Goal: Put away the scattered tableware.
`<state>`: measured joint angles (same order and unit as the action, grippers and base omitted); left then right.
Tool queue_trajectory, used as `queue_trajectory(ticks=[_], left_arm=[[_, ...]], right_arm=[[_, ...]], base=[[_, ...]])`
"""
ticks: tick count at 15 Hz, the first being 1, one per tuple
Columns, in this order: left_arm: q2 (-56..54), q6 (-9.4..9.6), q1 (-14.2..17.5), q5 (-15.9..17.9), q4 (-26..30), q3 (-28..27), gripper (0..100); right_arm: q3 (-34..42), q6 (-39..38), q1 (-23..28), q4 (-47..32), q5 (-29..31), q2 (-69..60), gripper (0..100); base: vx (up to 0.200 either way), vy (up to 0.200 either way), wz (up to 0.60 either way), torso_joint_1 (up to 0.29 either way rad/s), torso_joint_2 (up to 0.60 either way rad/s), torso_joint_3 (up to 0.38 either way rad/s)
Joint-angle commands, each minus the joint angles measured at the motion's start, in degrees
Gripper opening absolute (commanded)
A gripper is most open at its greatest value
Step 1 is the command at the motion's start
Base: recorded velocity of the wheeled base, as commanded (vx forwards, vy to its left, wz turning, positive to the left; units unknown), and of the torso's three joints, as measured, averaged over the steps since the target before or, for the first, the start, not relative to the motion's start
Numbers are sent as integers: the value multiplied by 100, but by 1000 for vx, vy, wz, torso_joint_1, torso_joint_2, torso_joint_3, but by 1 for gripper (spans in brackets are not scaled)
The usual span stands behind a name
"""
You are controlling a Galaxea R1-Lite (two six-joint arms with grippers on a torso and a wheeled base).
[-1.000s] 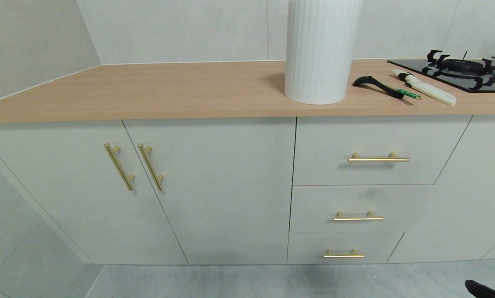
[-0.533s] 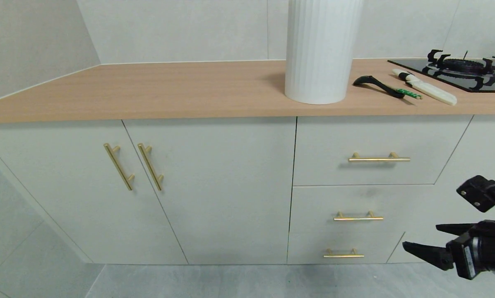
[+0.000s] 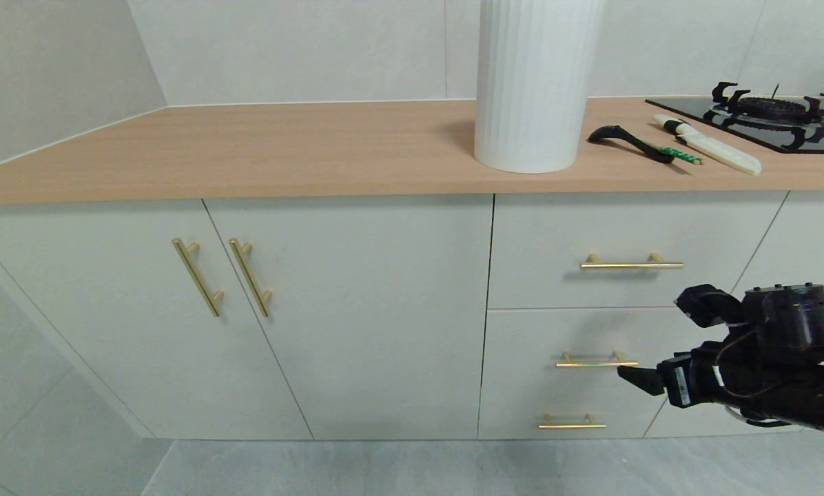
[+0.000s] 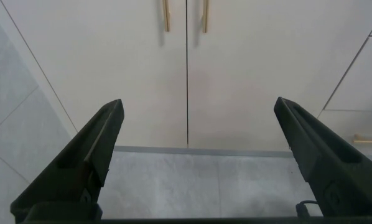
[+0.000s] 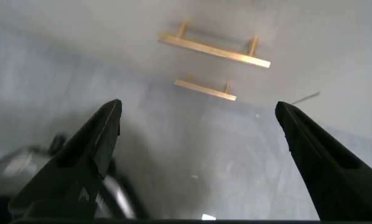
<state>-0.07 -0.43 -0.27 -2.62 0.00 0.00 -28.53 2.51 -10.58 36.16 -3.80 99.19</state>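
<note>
Head view: the tableware, a black-handled tool (image 3: 629, 142), a green-tipped stick (image 3: 681, 156) and a pale knife (image 3: 712, 153), lies untouched on the surface (image 3: 281, 148) beside the white ribbed container (image 3: 530, 83). The right gripper (image 3: 643, 379) hangs just beside the middle drawer handle (image 3: 596, 362). The step is likely opening a drawer, so next the jaws must straddle that bar, close and pull straight.

Right wrist view: the right gripper (image 5: 198, 162) is spread wide and empty, which the head view's side-on look leaves unsure.

Left wrist view: the left gripper (image 4: 198, 155), spread and empty, sits low before the cabinet doors (image 4: 236, 74).
</note>
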Motion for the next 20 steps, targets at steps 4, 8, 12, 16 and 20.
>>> queue_trajectory(ticks=[4, 8, 12, 16, 20], left_arm=[[7, -1, 0, -2, 0, 0, 100], [7, -1, 0, -2, 0, 0, 100], [7, -1, 0, -2, 0, 0, 100], [7, -1, 0, -2, 0, 0, 100], [7, -1, 0, -2, 0, 0, 100]], right_arm=[[23, -532, -5, 1675, 284, 1700, 100], [5, -611, -102, 3626, 1022, 2921, 100], [-65, -611, -102, 4250, 1180, 3370, 100], [-162, -638, -84, 4259, 1286, 3352, 100], [-373, -682, -84, 4259, 1505, 3493, 100]], base=[[0, 0, 0, 0, 0, 0], [0, 0, 0, 0, 0, 0], [0, 0, 0, 0, 0, 0], [0, 0, 0, 0, 0, 0], [0, 0, 0, 0, 0, 0]])
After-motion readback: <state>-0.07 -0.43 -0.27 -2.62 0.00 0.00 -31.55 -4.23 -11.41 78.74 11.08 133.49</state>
